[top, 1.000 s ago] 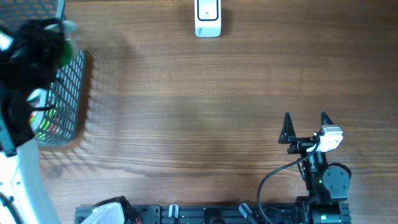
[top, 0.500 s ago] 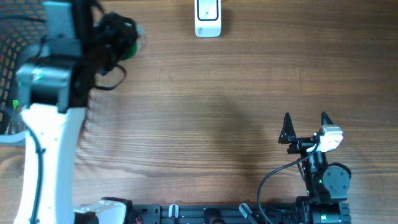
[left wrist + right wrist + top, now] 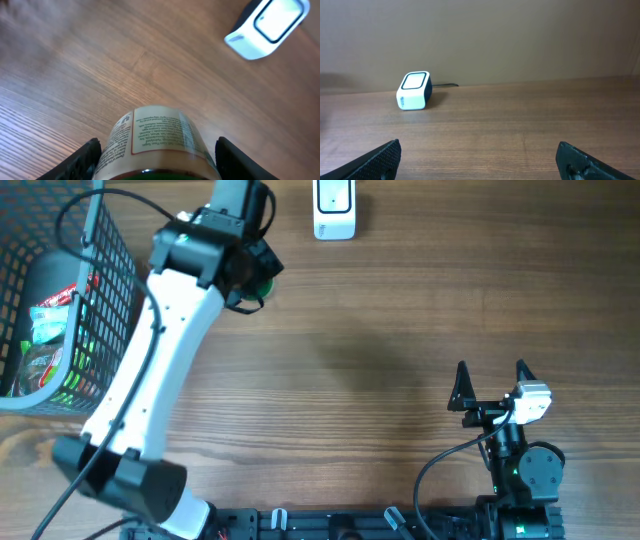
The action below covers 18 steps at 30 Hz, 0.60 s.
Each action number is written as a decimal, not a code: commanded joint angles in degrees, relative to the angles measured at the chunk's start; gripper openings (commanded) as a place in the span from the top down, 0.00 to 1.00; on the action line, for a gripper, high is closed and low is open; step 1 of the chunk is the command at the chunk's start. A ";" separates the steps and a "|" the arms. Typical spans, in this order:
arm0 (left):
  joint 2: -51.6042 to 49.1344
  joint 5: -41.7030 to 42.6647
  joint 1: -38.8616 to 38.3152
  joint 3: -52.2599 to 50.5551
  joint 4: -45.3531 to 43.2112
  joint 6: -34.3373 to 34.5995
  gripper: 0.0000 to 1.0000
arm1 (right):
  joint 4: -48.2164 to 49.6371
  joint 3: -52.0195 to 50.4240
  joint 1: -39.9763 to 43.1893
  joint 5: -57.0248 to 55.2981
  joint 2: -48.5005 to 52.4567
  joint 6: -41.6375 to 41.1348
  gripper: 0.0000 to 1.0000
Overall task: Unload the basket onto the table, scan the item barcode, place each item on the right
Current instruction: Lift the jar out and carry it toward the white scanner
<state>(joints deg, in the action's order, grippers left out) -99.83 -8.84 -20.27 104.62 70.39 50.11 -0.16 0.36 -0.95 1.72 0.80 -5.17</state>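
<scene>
Since a second ago the left gripper (image 3: 252,268) has travelled from the basket (image 3: 112,300) across the desk (image 3: 380,330), and it now clamps a labelled bottle (image 3: 157,137) between its fingers. The scanner (image 3: 267,24) lies ahead of this gripper and to its right, near but not touching. The printed label faces the left wrist camera. The right gripper (image 3: 490,385) rests with its jaws wide apart, holding nothing.

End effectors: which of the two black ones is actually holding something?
The left end effector: it grips a round container with a cream printed label. The right end effector stands open and empty.
</scene>
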 commanded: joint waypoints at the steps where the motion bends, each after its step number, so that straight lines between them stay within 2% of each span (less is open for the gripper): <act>1: -2.99 -1.77 -1.77 0.37 -0.02 1.88 0.66 | 0.20 -0.07 0.15 0.92 0.15 -0.83 0.00; 11: -7.89 -3.54 -4.66 -5.16 -0.59 3.37 0.68 | 0.20 -0.07 0.15 0.94 0.15 -0.85 0.00; 18: -7.98 -3.65 -4.68 -10.47 -4.42 4.39 0.66 | 0.20 -0.07 0.15 0.92 0.15 -0.85 0.00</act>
<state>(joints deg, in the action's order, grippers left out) -107.74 -10.74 -24.75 95.92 67.55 52.86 -0.16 0.36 -0.95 1.72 0.80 -5.17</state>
